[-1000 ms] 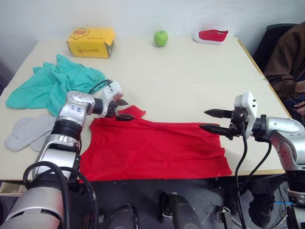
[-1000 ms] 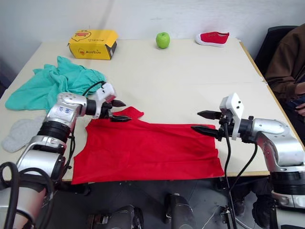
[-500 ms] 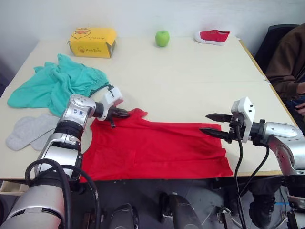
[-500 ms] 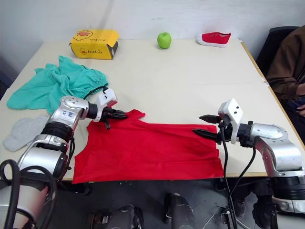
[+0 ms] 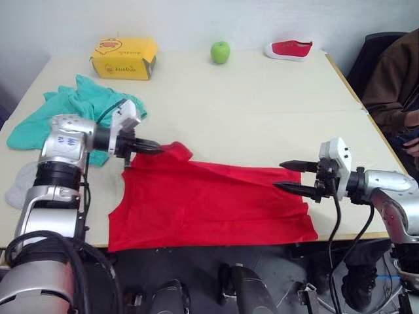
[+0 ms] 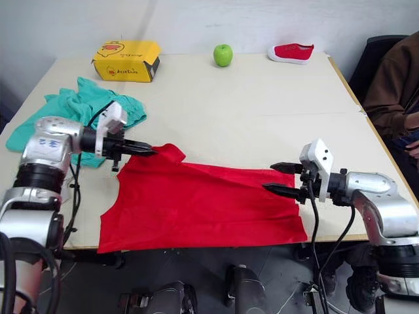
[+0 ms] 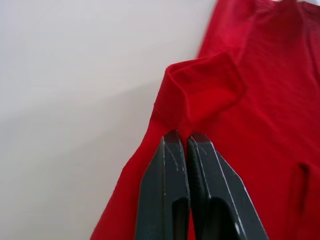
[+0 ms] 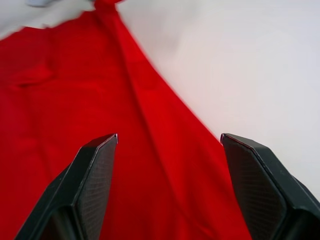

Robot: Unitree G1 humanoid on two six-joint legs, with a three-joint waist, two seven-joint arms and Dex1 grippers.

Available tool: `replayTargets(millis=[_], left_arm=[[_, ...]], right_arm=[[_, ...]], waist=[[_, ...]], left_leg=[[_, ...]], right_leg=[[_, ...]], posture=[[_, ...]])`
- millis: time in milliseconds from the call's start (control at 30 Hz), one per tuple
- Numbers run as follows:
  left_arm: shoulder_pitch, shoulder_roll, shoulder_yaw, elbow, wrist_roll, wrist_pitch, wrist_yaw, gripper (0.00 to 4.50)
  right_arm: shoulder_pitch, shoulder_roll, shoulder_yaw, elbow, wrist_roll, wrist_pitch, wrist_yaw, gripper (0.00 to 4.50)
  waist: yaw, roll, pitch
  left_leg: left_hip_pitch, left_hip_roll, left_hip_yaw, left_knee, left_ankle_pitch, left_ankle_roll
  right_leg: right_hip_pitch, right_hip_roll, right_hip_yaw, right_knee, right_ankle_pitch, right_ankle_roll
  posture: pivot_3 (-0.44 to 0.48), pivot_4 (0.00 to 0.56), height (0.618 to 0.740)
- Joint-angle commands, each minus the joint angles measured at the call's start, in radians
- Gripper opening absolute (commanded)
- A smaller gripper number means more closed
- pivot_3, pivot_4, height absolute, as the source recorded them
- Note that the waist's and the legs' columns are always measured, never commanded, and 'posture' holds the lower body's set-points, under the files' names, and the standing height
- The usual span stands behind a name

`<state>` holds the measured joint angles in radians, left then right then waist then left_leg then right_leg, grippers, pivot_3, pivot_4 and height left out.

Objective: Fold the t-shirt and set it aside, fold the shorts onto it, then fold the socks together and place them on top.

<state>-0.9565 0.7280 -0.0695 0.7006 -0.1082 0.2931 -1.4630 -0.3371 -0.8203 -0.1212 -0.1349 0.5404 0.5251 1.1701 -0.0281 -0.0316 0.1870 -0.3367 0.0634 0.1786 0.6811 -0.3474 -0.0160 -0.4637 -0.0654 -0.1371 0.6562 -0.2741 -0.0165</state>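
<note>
The red t-shirt [image 5: 209, 203] lies spread flat along the table's near edge. My left gripper [image 5: 155, 148] is shut on its far left sleeve corner, and the left wrist view shows the two fingers [image 7: 170, 165] pressed together on a fold of red cloth [image 7: 200, 95]. My right gripper [image 5: 280, 175] hovers open at the shirt's right edge, its jaws wide apart over the fabric [image 8: 75, 100] and holding nothing. The teal shorts [image 5: 72, 108] lie crumpled at the far left. A grey sock [image 5: 14, 190] peeks out beside my left arm; the rest of the socks is hidden.
A yellow box [image 5: 124, 57], a green apple [image 5: 220, 52] and a small red shoe [image 5: 289, 49] stand along the table's far edge. A person in a brown sleeve [image 5: 393, 78] sits at the right. Bare tabletop [image 5: 262, 111] stretches behind the shirt.
My left gripper went from open to shut on the t-shirt's sleeve corner and drew it leftward as the arm swung out. The right gripper stayed open and barely moved.
</note>
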Motion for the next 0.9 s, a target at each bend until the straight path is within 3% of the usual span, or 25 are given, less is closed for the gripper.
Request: replayTargets(millis=[33, 100, 233, 367, 533, 633, 767, 900], left_arm=[[0.08, 0.038, 0.018, -0.152, -0.048, 0.035, -0.035, 0.04], [0.138, 0.053, 0.019, -0.233, -0.059, 0.041, -0.037, 0.04], [0.284, 0.079, -0.009, -0.345, 0.009, -0.14, 0.021, 0.04], [0.308, 0.047, 0.022, -0.346, -0.006, -0.183, 0.117, 0.04], [0.358, 0.08, 0.02, -0.389, -0.035, -0.15, 0.092, 0.04], [0.378, 0.115, 0.026, -0.411, -0.064, -0.106, 0.051, 0.66], [0.394, 0.166, 0.021, -0.436, -0.089, -0.056, 0.007, 1.97], [0.399, 0.247, 0.03, -0.502, -0.184, 0.134, -0.093, 3.28]], right_arm=[[0.003, -0.026, -0.004, -0.026, -0.009, -0.031, 0.022, 3.35], [-0.008, -0.024, 0.01, 0.018, -0.053, -0.071, 0.012, 3.35], [-0.019, -0.018, 0.034, 0.083, -0.105, -0.126, 0.018, 3.35], [-0.029, -0.008, 0.043, 0.106, -0.119, -0.142, 0.021, 3.35], [-0.041, -0.004, 0.047, 0.134, -0.13, -0.153, 0.021, 3.35], [-0.05, -0.002, 0.049, 0.151, -0.136, -0.156, 0.025, 3.35], [-0.074, 0.009, 0.046, 0.175, -0.131, -0.141, 0.02, 3.35], [-0.122, 0.034, 0.034, 0.188, -0.11, -0.103, -0.009, 3.35]], waist=[[0.001, 0.0, 0.0], [0.001, 0.0, 0.0], [0.001, 0.0, 0.0], [0.005, 0.0, 0.0], [0.0, 0.0, 0.0], [-0.003, 0.0, 0.0], [0.0, 0.0, 0.0], [0.0, 0.0, 0.0]], left_leg=[[0.0, 0.0, 0.0, 0.0, 0.0, 0.0], [0.0, 0.0, 0.0, 0.001, 0.0, 0.0], [0.0, 0.0, 0.0, 0.0, 0.0, 0.0], [0.0, 0.0, 0.0, 0.001, 0.0, 0.0], [0.0, 0.0, 0.0, 0.0, 0.0, 0.0], [0.0, 0.001, 0.0, 0.0, 0.0, 0.0], [0.0, 0.001, 0.0, 0.0, -0.001, 0.0], [0.0, 0.001, 0.0, 0.0, -0.001, 0.0]], right_leg=[[0.0, 0.0, 0.0, 0.0, 0.0, 0.0], [0.0, 0.0, 0.0, 0.0, 0.0, 0.0], [0.0, 0.0, 0.001, 0.0, 0.0, 0.0], [0.0, 0.0, 0.001, 0.0, 0.0, 0.0], [0.0, -0.001, 0.001, 0.0, 0.0, 0.0], [0.0, 0.001, 0.001, 0.0, 0.0, 0.0], [0.0, 0.001, 0.001, 0.0, 0.0, 0.0], [0.0, 0.001, 0.001, -0.001, 0.0, -0.001]], posture=[[0.0, 0.15, 0.74], [0.0, 0.15, 0.74], [0.0, 0.15, 0.74], [0.0, 0.15, 0.74], [0.0, 0.15, 0.74], [0.0, 0.15, 0.74], [0.0, 0.15, 0.74], [0.0, 0.15, 0.74]])
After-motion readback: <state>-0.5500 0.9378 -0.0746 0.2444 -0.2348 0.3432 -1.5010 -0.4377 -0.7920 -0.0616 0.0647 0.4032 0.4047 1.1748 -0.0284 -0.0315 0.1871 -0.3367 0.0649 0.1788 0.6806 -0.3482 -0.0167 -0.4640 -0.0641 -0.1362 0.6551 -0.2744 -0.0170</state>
